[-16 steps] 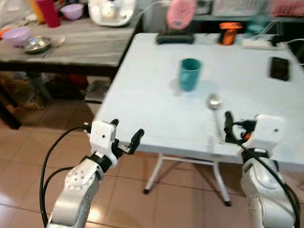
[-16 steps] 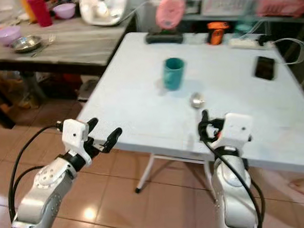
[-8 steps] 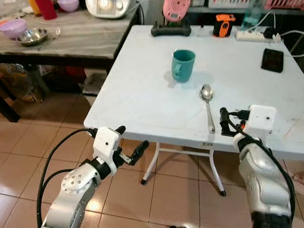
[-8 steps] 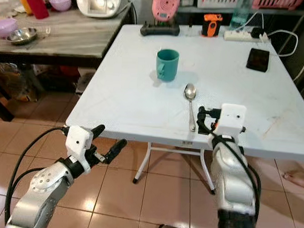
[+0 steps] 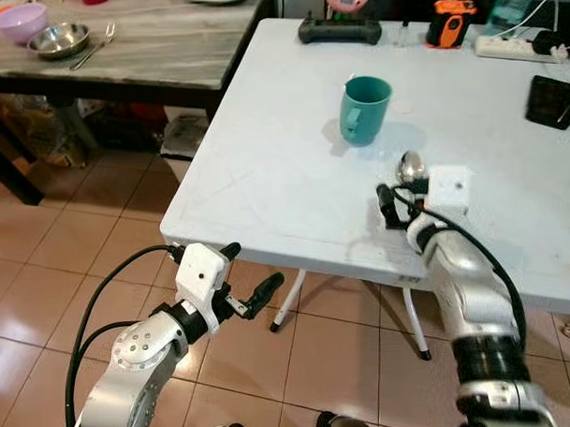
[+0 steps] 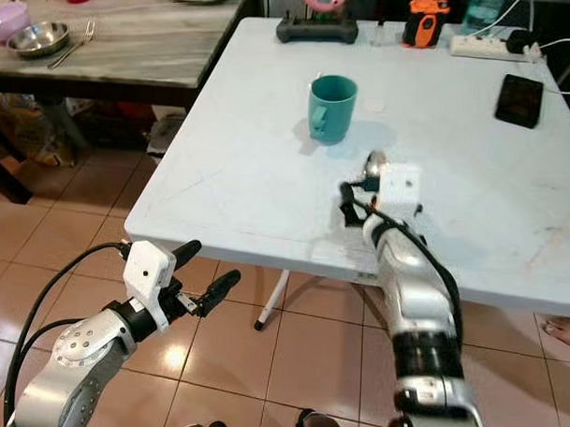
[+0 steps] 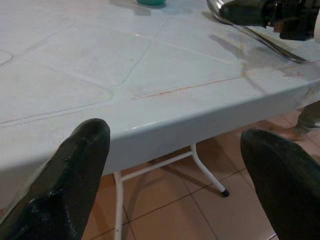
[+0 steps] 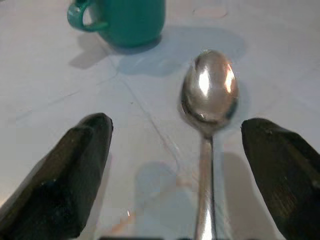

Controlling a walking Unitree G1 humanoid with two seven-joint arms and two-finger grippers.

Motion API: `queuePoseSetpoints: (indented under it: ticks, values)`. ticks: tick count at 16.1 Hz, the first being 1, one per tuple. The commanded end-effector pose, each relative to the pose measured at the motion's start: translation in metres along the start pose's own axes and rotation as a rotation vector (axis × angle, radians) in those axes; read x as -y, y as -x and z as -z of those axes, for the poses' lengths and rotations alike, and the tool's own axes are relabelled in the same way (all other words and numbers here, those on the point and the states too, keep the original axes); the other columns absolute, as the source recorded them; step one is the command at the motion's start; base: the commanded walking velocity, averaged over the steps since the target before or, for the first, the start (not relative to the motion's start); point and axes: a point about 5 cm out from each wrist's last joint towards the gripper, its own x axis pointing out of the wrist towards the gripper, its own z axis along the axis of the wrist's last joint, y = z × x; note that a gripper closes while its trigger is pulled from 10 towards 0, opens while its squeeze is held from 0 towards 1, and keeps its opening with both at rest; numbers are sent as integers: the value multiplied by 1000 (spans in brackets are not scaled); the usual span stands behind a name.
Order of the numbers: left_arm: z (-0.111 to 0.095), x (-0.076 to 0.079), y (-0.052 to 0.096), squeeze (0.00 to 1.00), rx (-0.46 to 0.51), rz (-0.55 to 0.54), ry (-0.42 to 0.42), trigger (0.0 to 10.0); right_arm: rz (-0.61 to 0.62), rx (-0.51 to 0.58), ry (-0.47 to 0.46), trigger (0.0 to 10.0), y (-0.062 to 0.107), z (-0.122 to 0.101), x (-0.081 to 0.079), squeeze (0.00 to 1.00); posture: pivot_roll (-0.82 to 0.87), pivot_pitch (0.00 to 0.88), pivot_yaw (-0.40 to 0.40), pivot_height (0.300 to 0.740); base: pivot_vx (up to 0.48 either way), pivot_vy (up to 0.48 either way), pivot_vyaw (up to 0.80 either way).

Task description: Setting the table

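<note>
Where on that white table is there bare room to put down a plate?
The near left corner, left of the mug and spoon, is bare. The far edge is crowded: game controller, orange gadget, power strip, phone.

the spoon [image 8: 209, 95] is seen as polished, mirror-bright metal. the mug [image 5: 364, 109] looks glazed and smooth. the white table [image 5: 268, 166] appears as matt moulded plastic, faintly scuffed. the floor [image 5: 68, 271] is laid with glossy tiles. the side table [image 5: 150, 59] shows grained wood.
</note>
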Motion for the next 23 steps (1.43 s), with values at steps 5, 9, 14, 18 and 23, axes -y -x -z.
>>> queuePoseSetpoints:
  ticks: [5,9,14,18,23]
  values:
    - [-5,2,4,0,13,9,8,10000,60,-88,-3,0,3,18,1,0,-181,193,63,740,0,0,0]
    - [-7,3,2,0,16,35,13,10000,123,-119,-30,0,9,28,17,0,-189,197,74,740,0,0,0]
    - [-11,3,-1,0,22,61,9,10000,110,-142,-70,0,0,25,28,0,-188,194,86,740,0,0,0]
    - [-10,3,0,0,22,60,11,10000,89,-177,-95,0,-2,30,29,0,-183,190,81,740,0,0,0]
    - [-9,3,-1,0,25,58,13,10000,73,-205,-117,0,-2,38,27,0,-180,178,81,740,0,0,0]
